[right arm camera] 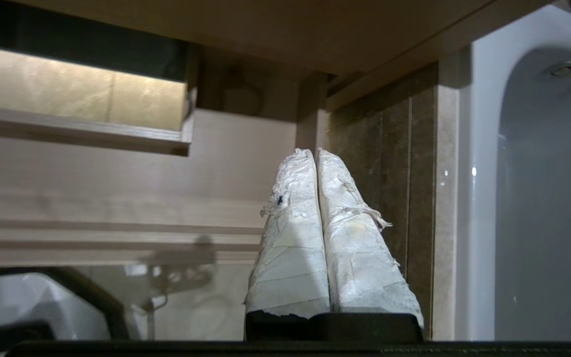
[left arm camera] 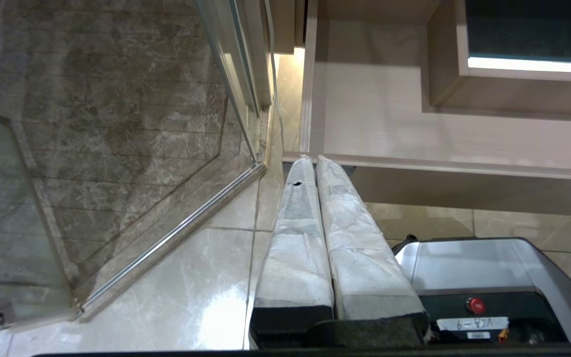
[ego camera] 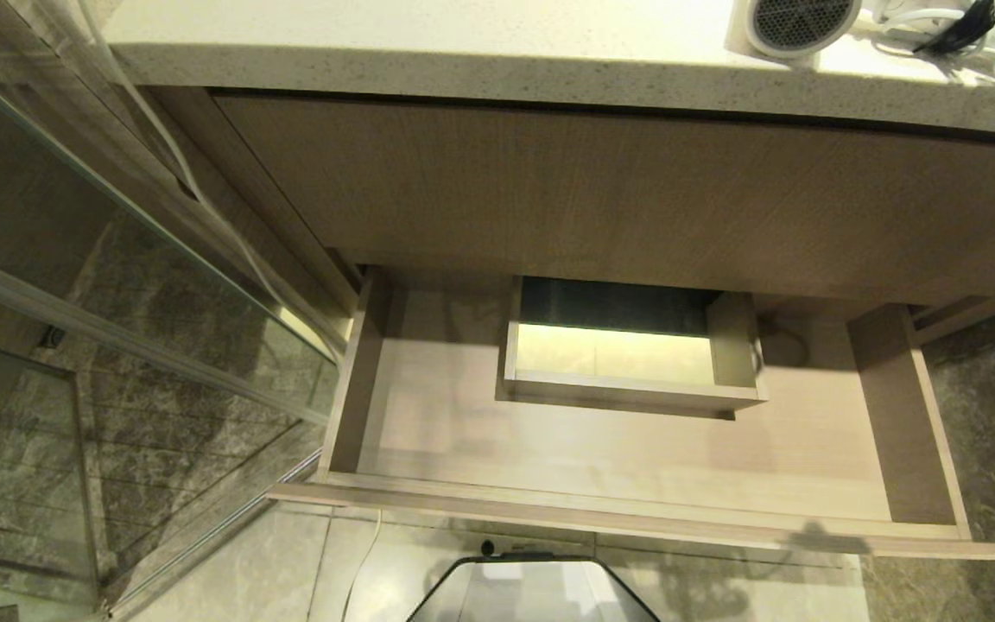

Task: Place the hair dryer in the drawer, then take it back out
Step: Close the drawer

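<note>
The small white hair dryer point(ego camera: 795, 26) lies on the speckled stone counter point(ego camera: 428, 52) above the open light-wood drawer point(ego camera: 618, 466); the left hand point(left arm camera: 314, 159) and right hand point(right arm camera: 314, 152) are both closed, empty.

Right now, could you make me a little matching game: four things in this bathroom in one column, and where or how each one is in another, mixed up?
Things:
1. hair dryer
2. drawer
3. right gripper
4. glass panel

Place or state:
a. pulled open, nothing in it
b. shut, holding nothing, near the drawer's right end
c. on the countertop, cord beside it
d. standing left of the cabinet

Pairs: 1-c, 2-a, 3-b, 4-d
</note>
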Available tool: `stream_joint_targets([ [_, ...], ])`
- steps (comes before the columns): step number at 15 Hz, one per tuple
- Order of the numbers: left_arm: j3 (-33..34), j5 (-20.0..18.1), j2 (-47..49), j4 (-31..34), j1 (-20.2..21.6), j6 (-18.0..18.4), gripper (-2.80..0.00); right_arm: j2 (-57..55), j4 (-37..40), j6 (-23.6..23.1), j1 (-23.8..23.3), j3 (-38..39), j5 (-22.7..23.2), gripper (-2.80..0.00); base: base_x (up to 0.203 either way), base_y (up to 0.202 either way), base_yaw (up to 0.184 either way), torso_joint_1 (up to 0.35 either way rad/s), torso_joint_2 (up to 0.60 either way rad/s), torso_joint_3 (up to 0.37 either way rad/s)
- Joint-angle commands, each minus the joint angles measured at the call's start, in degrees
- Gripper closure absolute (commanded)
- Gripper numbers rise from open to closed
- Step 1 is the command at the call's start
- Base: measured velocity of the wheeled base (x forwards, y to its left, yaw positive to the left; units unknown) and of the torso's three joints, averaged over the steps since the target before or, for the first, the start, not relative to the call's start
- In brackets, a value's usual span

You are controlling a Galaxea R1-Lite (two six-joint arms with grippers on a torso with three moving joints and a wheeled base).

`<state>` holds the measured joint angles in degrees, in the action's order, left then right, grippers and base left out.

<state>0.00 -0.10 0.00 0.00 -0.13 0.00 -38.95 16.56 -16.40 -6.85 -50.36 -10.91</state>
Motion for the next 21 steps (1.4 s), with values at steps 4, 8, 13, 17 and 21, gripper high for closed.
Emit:
stream_joint_targets([
  [4,0.1,0.0,0.0,0.0,0.0,0.0,0.00,-0.2,-0.5,-0.1,0.1,0.8,-1.5,0.00,0.000,0.000,0.000,-0.301,0.53,0.230],
  [8,0.1,0.0,0.0,0.0,0.0,0.0,0.00,-0.1,-0.6,-0.2,0.0,1.1,-1.4,0.00,0.000,0.000,0.000,-0.296,0.51,0.210],
  [13,0.1,0.0,0.0,0.0,0.0,0.0,0.00,0.3,-0.7,0.0,0.0,1.7,-1.5,0.00,0.000,0.000,0.000,-0.300,0.43,0.157],
  [17,0.1,0.0,0.0,0.0,0.0,0.0,0.00,0.5,-0.9,0.0,0.0,2.1,-1.5,0.00,0.000,0.000,0.000,-0.188,0.35,0.196],
  [21,0.0,0.0,0.0,0.0,0.0,0.0,0.00,0.3,-0.3,0.0,0.1,1.9,-1.5,0.00,0.000,0.000,0.000,-0.028,0.32,0.253],
])
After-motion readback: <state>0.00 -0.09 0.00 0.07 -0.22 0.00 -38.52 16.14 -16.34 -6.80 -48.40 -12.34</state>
